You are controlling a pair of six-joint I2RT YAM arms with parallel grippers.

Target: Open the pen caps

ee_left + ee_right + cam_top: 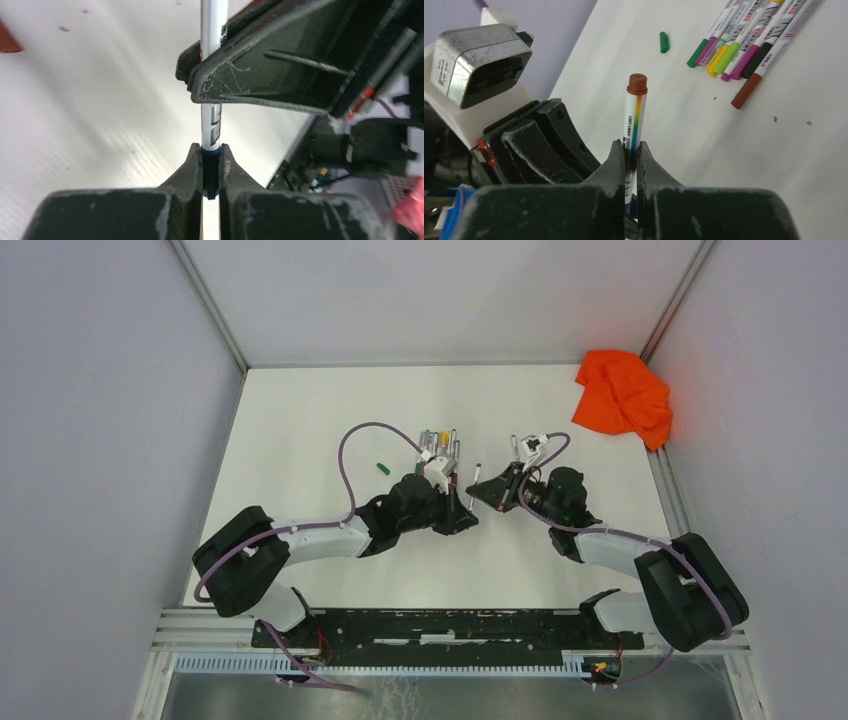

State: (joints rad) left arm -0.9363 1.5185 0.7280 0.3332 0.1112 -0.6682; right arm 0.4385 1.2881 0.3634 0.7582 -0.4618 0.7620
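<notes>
Both grippers hold one pen (474, 480) at mid-table. My left gripper (210, 150) is shut on its dark blue cap (210, 172); the white barrel (212, 75) runs straight out of the cap, with no gap showing. My right gripper (629, 146) is shut on the rainbow-striped barrel (632, 122), whose brown end (637, 83) sticks up. The two grippers, left (462, 512) and right (492, 490), sit almost touching. Several capped pens (744, 45) lie side by side behind them, also in the top view (440, 445). A loose green cap (664, 42) lies apart.
An orange cloth (622, 390) lies at the back right corner. The green cap (381, 467) is left of the pen bundle. Grey walls enclose the white table (300, 420) on three sides. Small ink marks (791, 121) dot the surface.
</notes>
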